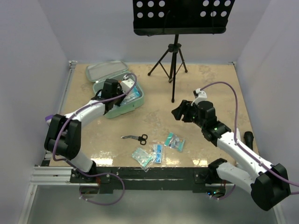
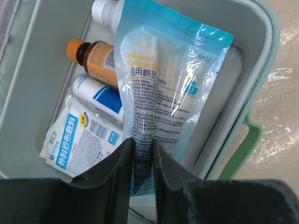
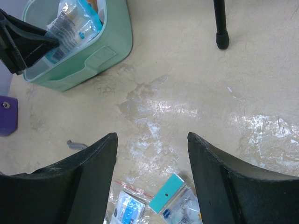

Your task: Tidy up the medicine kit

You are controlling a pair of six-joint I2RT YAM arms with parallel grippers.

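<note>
Mint-green kit (image 1: 125, 108) sits open in the upper left of the overhead view, with its lid (image 1: 106, 71) laid flat behind it. My left pincer (image 2: 142, 150) reaches over the kit. Its jaws are nearly together, pinching the bottom edge of a clear blue pouch (image 2: 173, 79). The pouch slants across the kit's grey inside. Beneath and beside it lie a brown bottle (image 2: 96, 58) with an orange cap, a white bottle (image 2: 105, 10), a white-and-blue roll (image 2: 100, 95) and a gauze pack (image 2: 77, 140).

My right pincer (image 3: 152, 140) hangs above the table (image 3: 187, 93) at centre right of the overhead view, jaws wide apart, with nothing between them.

Three packets (image 1: 159, 151) lie at lower centre of the overhead view, with scissors (image 1: 135, 137) just to their left. A black tripod (image 1: 174, 51) stands at top centre. A purple holder (image 3: 7, 114) shows at the left edge of the right wrist view, near the kit.
</note>
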